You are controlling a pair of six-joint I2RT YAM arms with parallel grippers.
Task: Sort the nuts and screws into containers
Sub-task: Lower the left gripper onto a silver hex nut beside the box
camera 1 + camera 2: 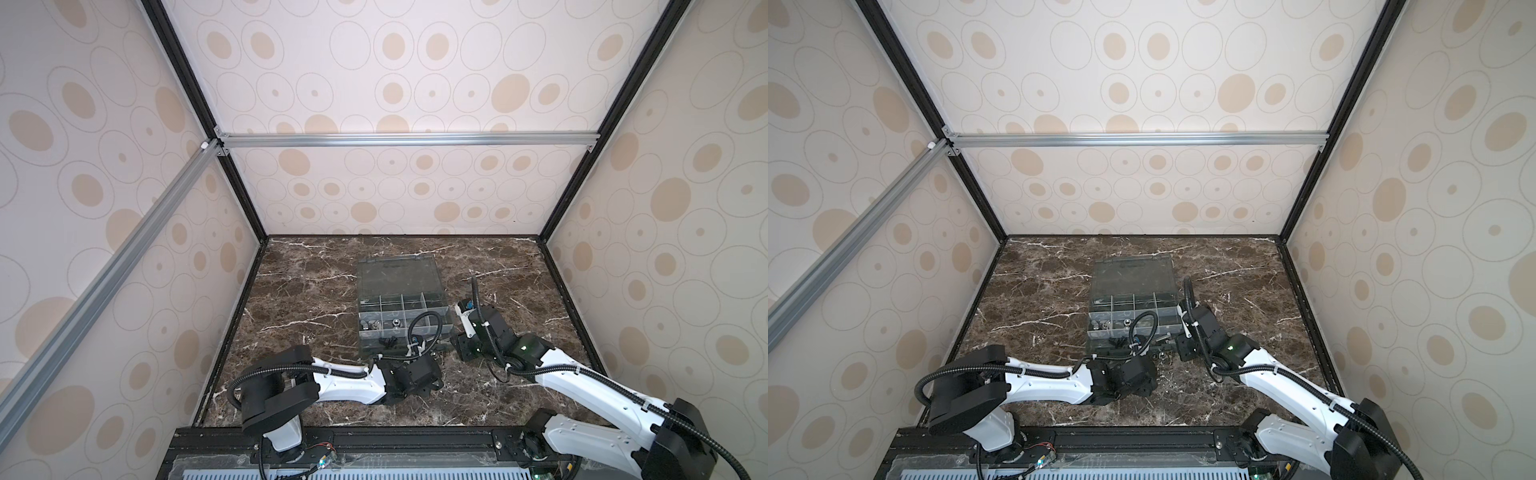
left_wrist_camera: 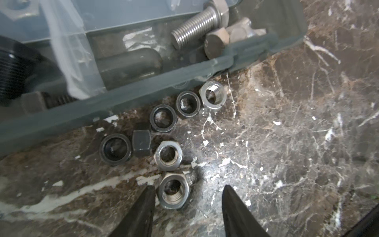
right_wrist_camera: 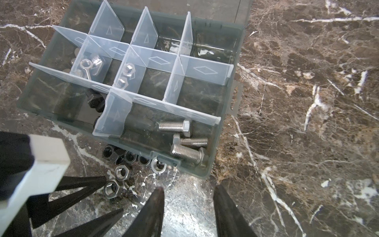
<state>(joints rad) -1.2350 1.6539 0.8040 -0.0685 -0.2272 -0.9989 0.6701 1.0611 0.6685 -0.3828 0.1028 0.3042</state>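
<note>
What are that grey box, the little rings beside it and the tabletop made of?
The box looks like translucent grey plastic: you see through its walls. The nuts look like metal, some bright silver, some dull black, threaded inside. The tabletop looks like glossy brown marble with white veins, perhaps imitation.

I saw silver nuts (image 2: pixel 163 195) and black nuts (image 2: pixel 141 143) against the tabletop (image 2: pixel 287 133), dark brown marble with white veins. The organizer box (image 2: pixel 61 119) was translucent grey, its dividers (image 3: pixel 202 69) clear and frosty, the screws (image 3: pixel 185 152) in it silver and black. The walls (image 1: pixel 415 83) were cream, patterned with beige ovals.
</note>
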